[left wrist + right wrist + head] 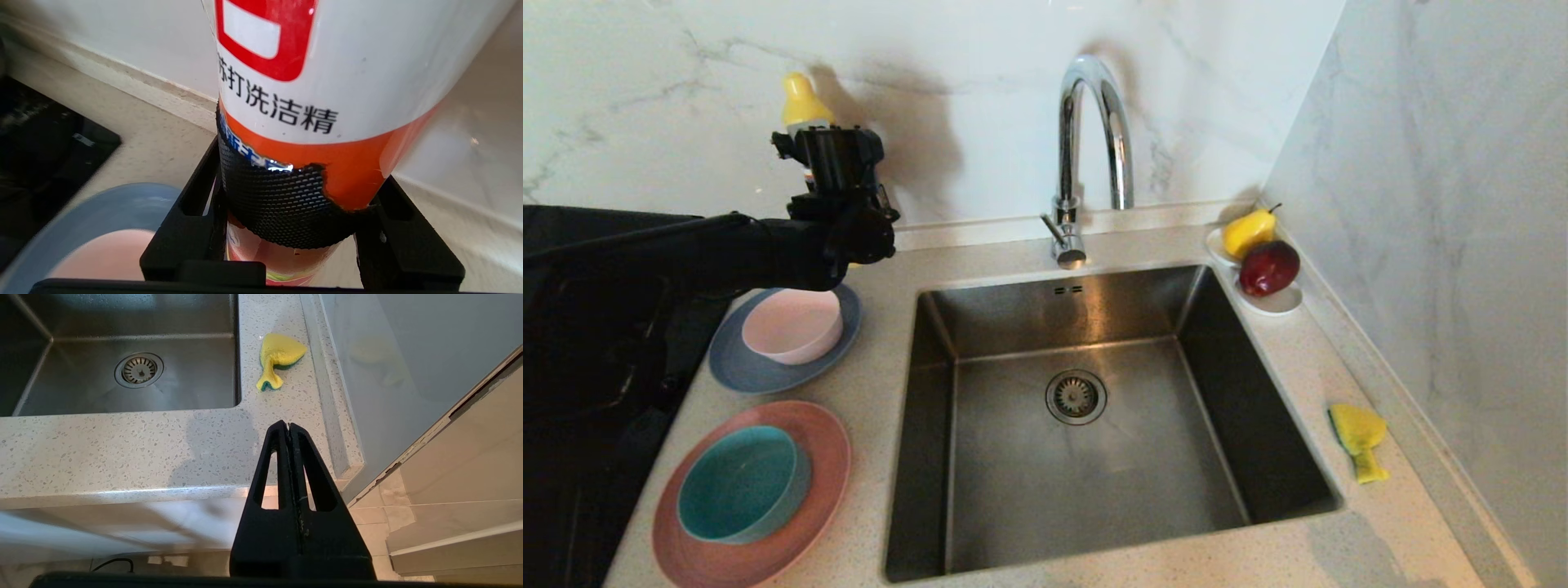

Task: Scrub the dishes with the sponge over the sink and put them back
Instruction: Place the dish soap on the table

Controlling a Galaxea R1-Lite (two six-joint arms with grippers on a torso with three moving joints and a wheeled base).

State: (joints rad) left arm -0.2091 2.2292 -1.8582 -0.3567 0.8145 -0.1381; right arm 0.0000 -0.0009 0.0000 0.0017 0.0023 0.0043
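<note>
My left gripper (832,155) (300,173) is shut on a dish soap bottle (327,73) with a yellow cap (802,102), held by the back wall above the counter's left side. Below it the pale pink bowl (792,327) (106,257) sits on the blue-grey plate (735,367) (102,204). Nearer me the teal bowl (739,483) rests on the salmon-pink plate (827,457). The yellow sponge (1360,437) (278,359) lies crumpled on the counter right of the sink (1013,474). My right gripper (289,425) is shut and empty, off the counter's front right corner.
A chrome faucet (1086,155) arches over the sink's back edge. A white dish (1278,304) with a pear and a red apple stands at the back right. A black cooktop (572,367) lies left of the plates. A marble wall (1462,204) closes the right side.
</note>
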